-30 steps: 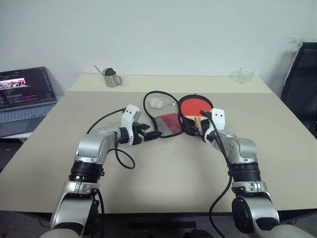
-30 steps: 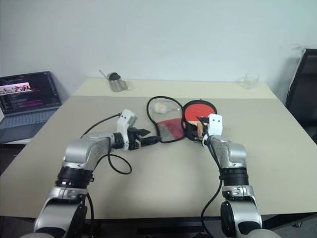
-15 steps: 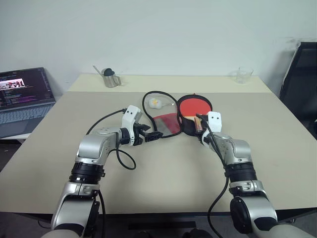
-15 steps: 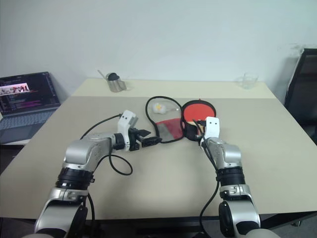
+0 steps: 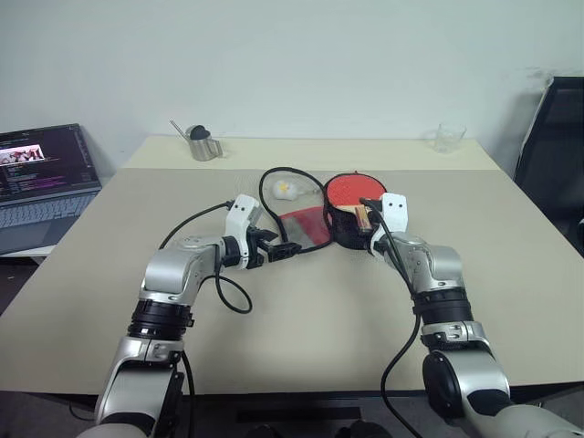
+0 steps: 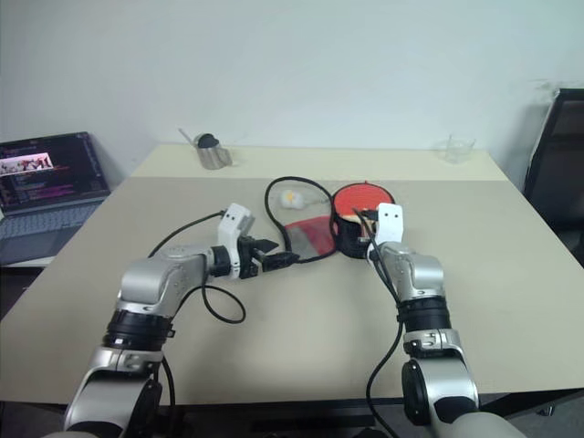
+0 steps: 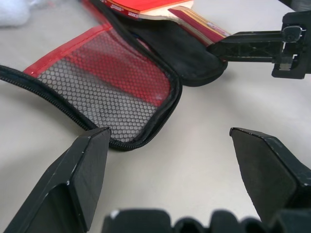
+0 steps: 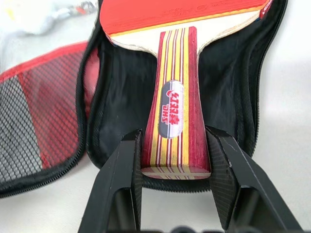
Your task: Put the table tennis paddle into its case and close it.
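While the right jaws clamp the paddle handle over the case, the left jaws stand released.

A plain white wall is running behind a beige table that is taking up most of the room ahead. A laptop is sitting open on a lower surface to the left, screen glowing. A dark chair is standing at the right edge. Light is falling evenly.
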Controlling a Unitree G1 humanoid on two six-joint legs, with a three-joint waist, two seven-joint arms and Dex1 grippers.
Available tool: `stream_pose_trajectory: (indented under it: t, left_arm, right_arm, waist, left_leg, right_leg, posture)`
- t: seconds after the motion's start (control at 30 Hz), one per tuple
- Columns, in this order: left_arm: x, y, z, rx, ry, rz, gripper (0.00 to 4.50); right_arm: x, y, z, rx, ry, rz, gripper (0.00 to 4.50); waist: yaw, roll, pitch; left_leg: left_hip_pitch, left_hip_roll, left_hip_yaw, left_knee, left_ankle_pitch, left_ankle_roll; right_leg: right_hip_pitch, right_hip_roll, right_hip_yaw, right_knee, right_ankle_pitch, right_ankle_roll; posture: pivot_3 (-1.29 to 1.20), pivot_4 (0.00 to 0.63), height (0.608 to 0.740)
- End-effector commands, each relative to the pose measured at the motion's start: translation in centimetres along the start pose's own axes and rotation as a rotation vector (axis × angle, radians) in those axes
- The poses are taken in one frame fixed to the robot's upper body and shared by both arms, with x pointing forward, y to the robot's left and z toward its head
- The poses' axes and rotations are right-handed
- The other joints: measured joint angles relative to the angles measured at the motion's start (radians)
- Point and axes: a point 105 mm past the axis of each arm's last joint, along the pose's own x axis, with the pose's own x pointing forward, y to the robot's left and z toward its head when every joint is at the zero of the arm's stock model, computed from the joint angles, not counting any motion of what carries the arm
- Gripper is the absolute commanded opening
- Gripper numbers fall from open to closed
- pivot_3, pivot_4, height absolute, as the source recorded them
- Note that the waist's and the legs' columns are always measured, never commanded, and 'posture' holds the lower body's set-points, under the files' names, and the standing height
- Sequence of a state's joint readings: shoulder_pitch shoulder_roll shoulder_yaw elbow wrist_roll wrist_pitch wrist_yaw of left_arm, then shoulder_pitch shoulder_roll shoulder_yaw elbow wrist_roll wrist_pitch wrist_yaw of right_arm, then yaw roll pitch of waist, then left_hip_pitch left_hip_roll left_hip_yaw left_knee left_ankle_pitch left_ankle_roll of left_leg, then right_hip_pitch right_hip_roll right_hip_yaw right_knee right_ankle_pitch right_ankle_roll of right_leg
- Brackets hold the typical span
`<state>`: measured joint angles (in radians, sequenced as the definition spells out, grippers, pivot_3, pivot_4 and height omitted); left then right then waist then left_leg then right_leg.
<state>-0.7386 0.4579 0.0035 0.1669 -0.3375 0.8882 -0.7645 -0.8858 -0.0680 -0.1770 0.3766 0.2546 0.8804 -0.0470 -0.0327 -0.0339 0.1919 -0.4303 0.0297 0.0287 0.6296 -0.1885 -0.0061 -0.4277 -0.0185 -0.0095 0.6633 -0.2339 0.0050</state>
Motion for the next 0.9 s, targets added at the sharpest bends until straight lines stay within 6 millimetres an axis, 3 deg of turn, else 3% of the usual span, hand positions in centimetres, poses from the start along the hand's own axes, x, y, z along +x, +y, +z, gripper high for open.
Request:
stream_pose_trajectory:
  t: [0.03, 0.2, 0.37, 0.9]
  left_arm:
    - [-0.1, -0.9, 1.1, 0.029, -0.038, -0.021, 4.29]
    - [-0.1, -1.2, 1.0, 0.023, -0.038, -0.024, 4.29]
    - [-0.1, -1.5, 0.8, 0.017, -0.036, -0.028, 4.29]
    - [-0.2, -1.6, 0.4, 0.003, -0.031, -0.020, 4.29]
  right_arm:
    - [0.2, 0.8, 2.1, -0.004, -0.078, 0.017, 1.47]
    - [1.4, 1.0, 1.5, -0.001, -0.061, 0.006, 1.47]
    - [2.1, 1.1, 2.2, 0.007, -0.078, -0.008, 1.47]
    - [2.9, 0.9, 3.1, 0.026, -0.103, -0.040, 1.47]
  waist:
    - [0.000, 0.000, 0.000]
    - [-0.001, 0.000, 0.000]
    - [-0.002, 0.000, 0.000]
    - [0.000, 0.000, 0.000]
  left_leg:
    - [0.000, 0.000, 0.000, 0.000, 0.000, 0.000]
    - [0.000, 0.000, 0.000, 0.000, 0.000, 0.000]
    - [0.000, 0.000, 0.000, 0.001, 0.000, 0.000]
    - [0.000, 0.000, 0.000, 0.000, 0.000, 0.000]
  right_leg:
    - [0.000, 0.000, 0.000, 0.000, 0.000, 0.000]
    - [0.000, 0.000, 0.000, 0.000, 0.000, 0.000]
    - [0.000, 0.000, 0.000, 0.001, 0.000, 0.000]
    - [0.000, 0.000, 0.000, 0.000, 0.001, -0.001]
  posture:
    - [0.00, 0.150, 0.740]
    - [0.00, 0.150, 0.740]
    - [0.00, 0.150, 0.740]
    - [0.00, 0.150, 0.740]
